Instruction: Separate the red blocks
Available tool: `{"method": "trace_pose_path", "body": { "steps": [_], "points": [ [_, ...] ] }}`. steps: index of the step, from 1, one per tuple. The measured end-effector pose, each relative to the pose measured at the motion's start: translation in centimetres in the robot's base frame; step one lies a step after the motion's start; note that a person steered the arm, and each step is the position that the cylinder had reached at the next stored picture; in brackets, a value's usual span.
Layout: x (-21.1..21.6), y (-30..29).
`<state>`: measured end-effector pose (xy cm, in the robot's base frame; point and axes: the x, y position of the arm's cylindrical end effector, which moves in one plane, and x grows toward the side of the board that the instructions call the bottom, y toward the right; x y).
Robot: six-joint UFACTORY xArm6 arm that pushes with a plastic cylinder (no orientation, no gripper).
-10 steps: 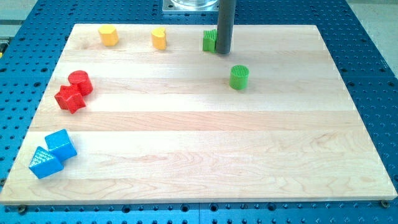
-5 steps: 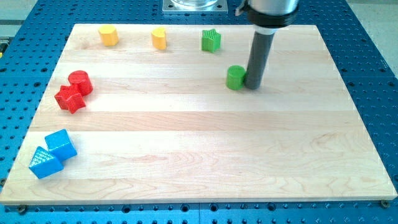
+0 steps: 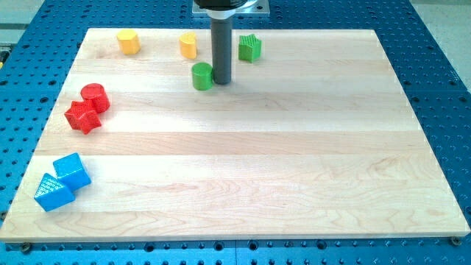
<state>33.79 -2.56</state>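
Observation:
Two red blocks touch at the board's left side: a red cylinder [image 3: 95, 97] and a red star-shaped block [image 3: 82, 116] just below and left of it. My tip [image 3: 221, 79] is far to their right, near the view's top, pressed against the right side of a green cylinder [image 3: 202, 76].
A yellow hexagonal block [image 3: 128, 42] and a second yellow block [image 3: 188, 45] sit along the top edge, with a green star-shaped block [image 3: 249, 48] to their right. A blue cube [image 3: 72, 171] and a blue triangular block [image 3: 52, 192] touch at the bottom left. The wooden board [image 3: 294, 169] lies on a blue perforated table.
My tip moved from the green star down to the green cylinder's right side, then pushed the cylinder left and upward across the board. The red blocks have not moved.

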Motion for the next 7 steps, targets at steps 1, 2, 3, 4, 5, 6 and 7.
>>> {"method": "trace_pose_path", "body": {
  "steps": [1,2,3,4,5,6,7],
  "points": [
    [1.4,0.6],
    [4.7,2.1],
    [10.9,-1.2],
    [11.8,-4.8],
    [15.5,-11.7],
    [15.7,-18.3],
    [14.7,-21.9]
  ]
}}
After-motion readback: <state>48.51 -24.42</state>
